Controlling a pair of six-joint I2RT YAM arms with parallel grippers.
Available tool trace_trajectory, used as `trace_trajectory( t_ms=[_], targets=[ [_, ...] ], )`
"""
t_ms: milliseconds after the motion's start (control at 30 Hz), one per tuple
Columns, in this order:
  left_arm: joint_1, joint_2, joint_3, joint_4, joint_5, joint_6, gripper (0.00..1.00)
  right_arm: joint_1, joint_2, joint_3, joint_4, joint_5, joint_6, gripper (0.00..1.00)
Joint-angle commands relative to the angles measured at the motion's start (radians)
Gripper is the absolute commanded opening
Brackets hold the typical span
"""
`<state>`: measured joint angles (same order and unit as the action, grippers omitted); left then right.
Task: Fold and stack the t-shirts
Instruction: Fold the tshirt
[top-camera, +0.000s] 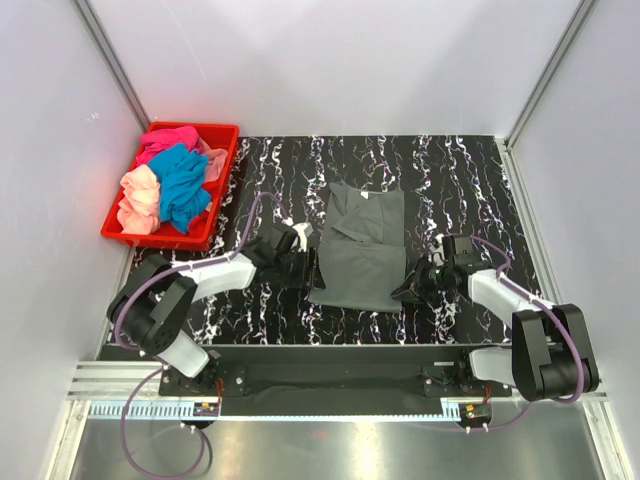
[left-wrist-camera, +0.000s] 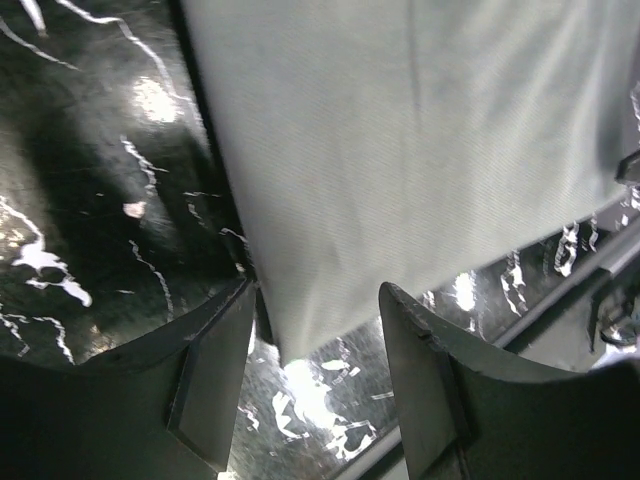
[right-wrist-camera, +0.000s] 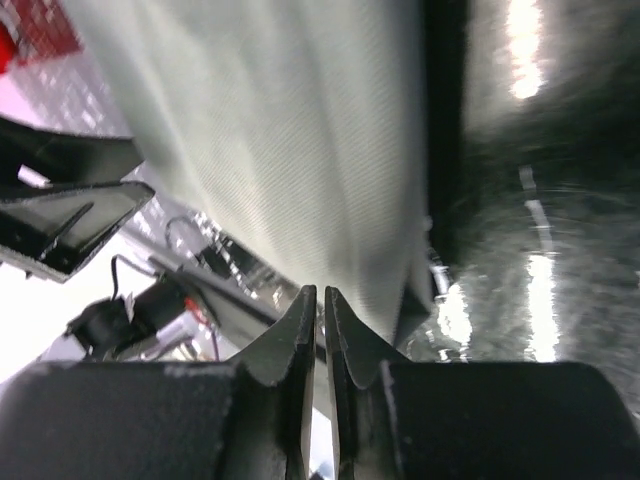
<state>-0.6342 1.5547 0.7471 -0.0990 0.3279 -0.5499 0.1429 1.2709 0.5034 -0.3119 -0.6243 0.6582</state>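
One grey t-shirt (top-camera: 360, 250) lies between left fingers (left-wrist-camera: 215, 375), apart, and right fingers (right-wrist-camera: 287, 350), together.

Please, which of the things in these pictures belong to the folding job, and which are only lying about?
Belong to the job:
- dark grey t-shirt, laid flat in the middle
- magenta-pink t-shirt, teal-blue t-shirt and peach t-shirt, heaped together at the far left

Only lying about:
- red plastic crate, which holds the three coloured shirts
- black marbled table
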Motion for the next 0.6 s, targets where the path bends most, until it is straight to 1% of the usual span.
trace_trajectory(
  t_ms=[0, 167, 233, 267, 367, 567],
  targets=[
    [-0.002, 0.018, -0.022, 0.076, -0.059, -0.015, 0.57, 0.000, -0.019, -0.017, -0.006, 0.112, 0.050, 0.14],
    [-0.009, 0.033, -0.031, 0.096, -0.079, -0.028, 0.58, 0.001, -0.018, -0.072, 0.046, 0.169, 0.089, 0.13],
    [-0.013, 0.035, -0.029, 0.090, -0.092, -0.028, 0.58, 0.004, -0.008, -0.078, 0.045, 0.179, 0.092, 0.12],
    [-0.016, 0.035, -0.026, 0.085, -0.098, -0.028, 0.58, 0.004, -0.007, -0.075, 0.024, 0.211, 0.095, 0.12],
    [-0.024, 0.038, -0.011, 0.042, -0.138, -0.016, 0.58, 0.014, 0.005, -0.065, -0.009, 0.254, 0.103, 0.08],
    [-0.025, 0.059, 0.023, -0.090, -0.266, -0.010, 0.58, 0.041, 0.030, -0.020, -0.045, 0.314, 0.118, 0.08]
  ],
)
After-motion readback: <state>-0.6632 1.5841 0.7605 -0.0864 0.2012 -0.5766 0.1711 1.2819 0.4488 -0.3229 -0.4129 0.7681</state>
